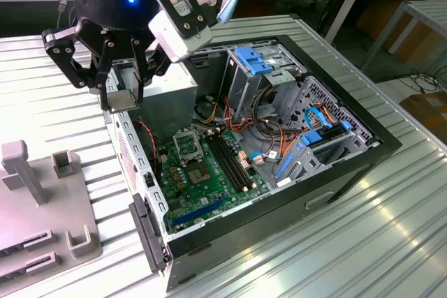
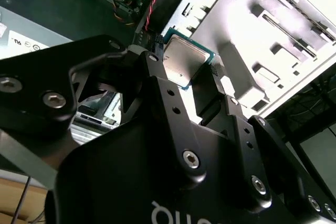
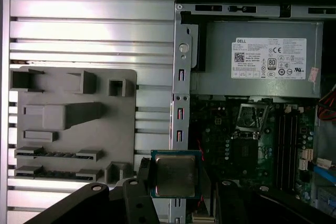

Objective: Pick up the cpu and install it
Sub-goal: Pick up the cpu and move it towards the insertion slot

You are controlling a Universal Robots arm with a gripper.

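Note:
The cpu (image 3: 175, 174), a small square chip with a dull grey metal top and a green rim, is clamped between the black fingers of my gripper (image 3: 176, 183). The second wrist view shows the cpu (image 2: 184, 61) tilted between the two fingers, with my gripper (image 2: 184, 71) shut on it. In the exterior view my gripper (image 1: 124, 99) hangs above the side wall of the open computer case (image 1: 349, 165), at the exterior view's left of the green motherboard (image 1: 202, 179). The open silver socket frame (image 1: 187, 146) lies lower inside the case; the first wrist view has that socket frame (image 3: 252, 119) beside the chip.
A grey fixture plate (image 1: 42, 200) with posts and slots lies on the ribbed metal table outside the case, and is the grey fixture plate (image 3: 73, 124) in the first wrist view. Inside the case are the grey power supply (image 3: 257, 59), black memory slots (image 1: 227, 158), drive cages and cables.

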